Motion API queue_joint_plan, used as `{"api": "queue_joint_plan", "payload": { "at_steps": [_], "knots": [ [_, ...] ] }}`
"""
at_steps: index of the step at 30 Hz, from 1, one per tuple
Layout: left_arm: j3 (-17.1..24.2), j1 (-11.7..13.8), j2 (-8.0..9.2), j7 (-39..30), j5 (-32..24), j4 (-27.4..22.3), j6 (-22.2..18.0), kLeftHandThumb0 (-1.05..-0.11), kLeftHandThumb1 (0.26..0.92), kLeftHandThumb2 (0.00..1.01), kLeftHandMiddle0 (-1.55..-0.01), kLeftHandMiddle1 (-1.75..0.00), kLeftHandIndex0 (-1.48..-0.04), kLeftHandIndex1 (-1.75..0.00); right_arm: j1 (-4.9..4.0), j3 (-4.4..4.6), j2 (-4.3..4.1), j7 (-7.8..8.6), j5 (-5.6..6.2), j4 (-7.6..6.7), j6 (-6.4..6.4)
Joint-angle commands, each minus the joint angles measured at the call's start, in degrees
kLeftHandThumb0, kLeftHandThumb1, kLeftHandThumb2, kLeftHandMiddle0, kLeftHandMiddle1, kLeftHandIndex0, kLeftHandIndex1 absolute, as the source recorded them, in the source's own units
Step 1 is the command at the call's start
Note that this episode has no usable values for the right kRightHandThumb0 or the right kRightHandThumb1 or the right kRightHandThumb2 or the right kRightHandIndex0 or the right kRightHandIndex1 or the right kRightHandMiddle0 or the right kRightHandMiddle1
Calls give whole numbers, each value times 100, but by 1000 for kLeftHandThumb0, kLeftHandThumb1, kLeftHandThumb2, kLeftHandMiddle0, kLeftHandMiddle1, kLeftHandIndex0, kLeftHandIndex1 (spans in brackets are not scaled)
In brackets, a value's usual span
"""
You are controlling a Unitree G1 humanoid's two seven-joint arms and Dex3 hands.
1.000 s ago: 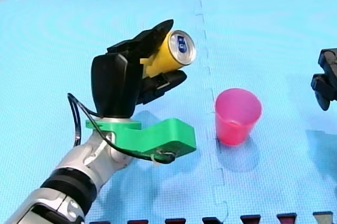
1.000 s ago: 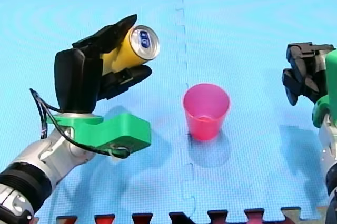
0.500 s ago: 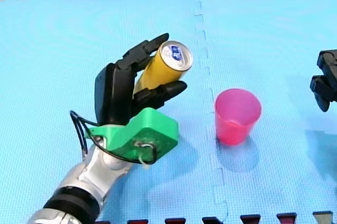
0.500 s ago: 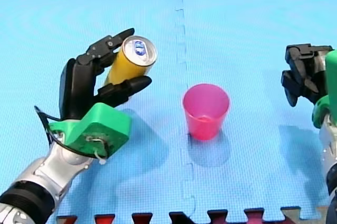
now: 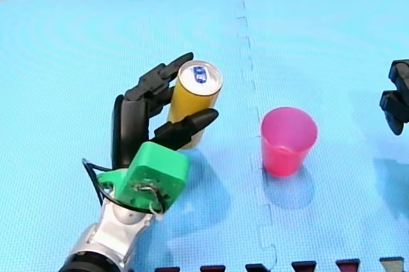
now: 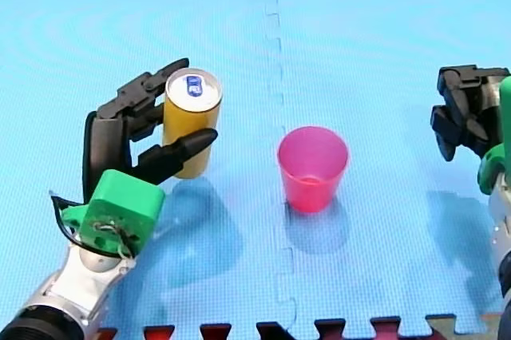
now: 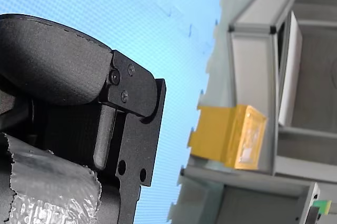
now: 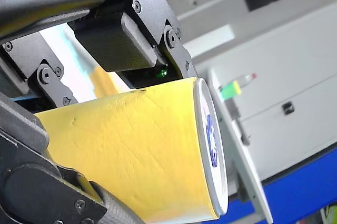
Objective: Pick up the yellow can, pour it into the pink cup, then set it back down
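The yellow can (image 5: 192,109) stands upright left of the pink cup (image 5: 289,141), its silver top facing up. My left hand (image 6: 192,100) is shut on the can, fingers on its far side and thumb on its near side. I cannot tell whether its base touches the mat. In the second wrist view the can (image 8: 137,150) fills the space between the black fingers (image 8: 116,40). The cup stands upright on the mat, about a hand's width to the can's right. My right hand (image 6: 463,112) hangs at the right edge, holding nothing.
The blue foam mat (image 5: 319,42) covers the work surface, with a puzzle seam (image 5: 249,80) running between can and cup. Its toothed front edge (image 6: 319,328) lies close to me. A yellow box (image 7: 231,137) sits on a grey shelf beyond the mat.
My left hand has turned the can from tilted toward the cup back to upright and lowered it to the left, down toward the mat. The cup and right hand stayed put.
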Motion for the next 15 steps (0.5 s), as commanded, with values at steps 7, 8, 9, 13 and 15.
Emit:
{"api": "queue_joint_plan", "payload": {
  "at_steps": [7, 8, 9, 13, 15],
  "knots": [
    [259, 87, -26, -342, -165, -78, -159, -386, 860, 0, -1304, -13, -1147, -1, -12, 11, -33, -20, -5, -6, -13],
    [276, 83, -25, -349, -152, -73, -163, -385, 859, 0, -1305, -13, -1147, -1, -21, 14, -33, -26, -7, -4, -7],
    [286, 78, -22, -345, -128, -70, -166, -383, 858, 0, -1306, -13, -1147, 0, -29, 16, -34, -32, -8, -1, -1],
    [293, 60, 11, -242, 33, -52, -178, -379, 856, 0, -1309, -13, -1147, -1, -50, 31, -40, -58, -21, 7, 13],
    [298, 56, 20, -201, 94, -47, -181, -378, 855, 0, -1311, -13, -1148, -1, -55, 41, -42, -72, -30, 9, 16]
  ]
}}
